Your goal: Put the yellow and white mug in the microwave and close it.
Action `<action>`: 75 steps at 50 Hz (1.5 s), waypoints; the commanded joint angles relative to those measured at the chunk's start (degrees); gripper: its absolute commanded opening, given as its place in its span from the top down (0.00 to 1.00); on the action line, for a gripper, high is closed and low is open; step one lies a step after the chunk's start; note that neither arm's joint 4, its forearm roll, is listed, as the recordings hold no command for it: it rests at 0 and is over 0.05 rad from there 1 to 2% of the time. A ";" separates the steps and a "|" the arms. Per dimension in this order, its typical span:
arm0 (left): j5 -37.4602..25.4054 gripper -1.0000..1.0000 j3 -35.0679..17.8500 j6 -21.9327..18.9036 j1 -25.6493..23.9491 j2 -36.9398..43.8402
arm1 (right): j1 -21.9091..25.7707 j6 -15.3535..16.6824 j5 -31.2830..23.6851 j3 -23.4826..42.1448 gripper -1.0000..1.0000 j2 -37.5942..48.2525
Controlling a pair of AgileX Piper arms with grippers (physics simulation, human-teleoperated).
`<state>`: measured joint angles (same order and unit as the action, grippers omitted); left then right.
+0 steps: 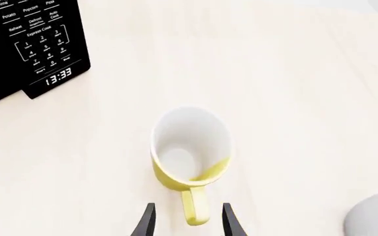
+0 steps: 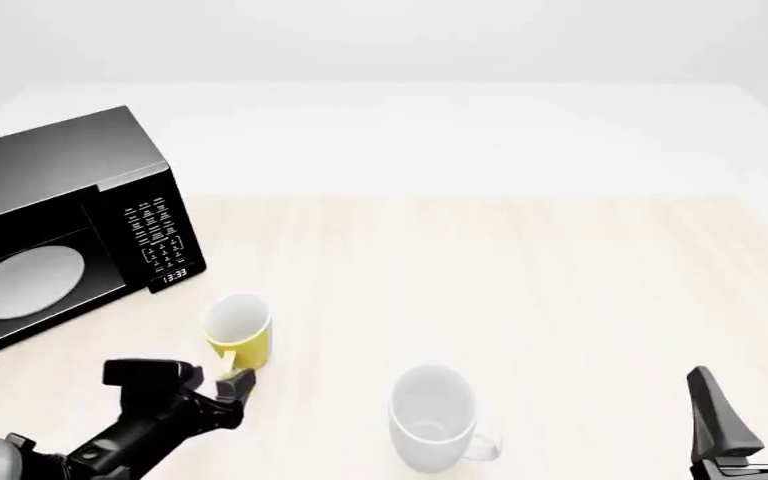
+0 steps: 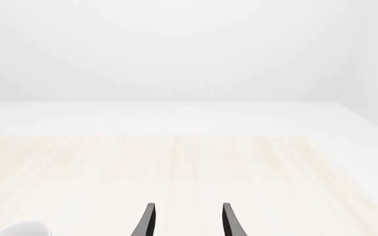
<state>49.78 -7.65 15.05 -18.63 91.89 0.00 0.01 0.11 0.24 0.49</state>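
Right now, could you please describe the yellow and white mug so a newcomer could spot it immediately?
Find the black microwave at the table's left. Just in front of its keypad corner stands the yellow and white mug. Unlike the larger all-white mug to its right, it is yellow outside.

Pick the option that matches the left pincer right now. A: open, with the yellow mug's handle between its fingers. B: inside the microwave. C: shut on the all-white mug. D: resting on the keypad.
A: in the left wrist view the left pincer is open, its fingers either side of the handle of the yellow and white mug.
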 commanded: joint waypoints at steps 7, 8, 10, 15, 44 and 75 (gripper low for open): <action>2.54 1.00 -0.31 0.50 -0.18 4.37 | 0.01 0.01 0.00 0.00 0.00 0.00; 2.55 1.00 -0.31 0.50 -0.18 4.38 | 0.01 0.01 0.00 0.00 0.00 0.00; 2.51 1.00 -0.05 0.63 -0.54 3.79 | 0.00 0.00 0.00 0.00 0.00 -0.01; 2.02 1.00 0.32 0.37 -0.60 2.23 | 0.00 0.00 0.00 0.00 0.00 0.00; -4.24 1.00 3.71 -5.41 3.17 -14.99 | 0.00 0.00 0.00 0.00 0.00 0.00; -11.16 1.00 6.18 -9.97 14.24 -29.97 | 0.01 0.00 0.00 0.00 0.00 -0.01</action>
<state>39.64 -1.77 6.90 -8.74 65.06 0.00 0.01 0.11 0.24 0.49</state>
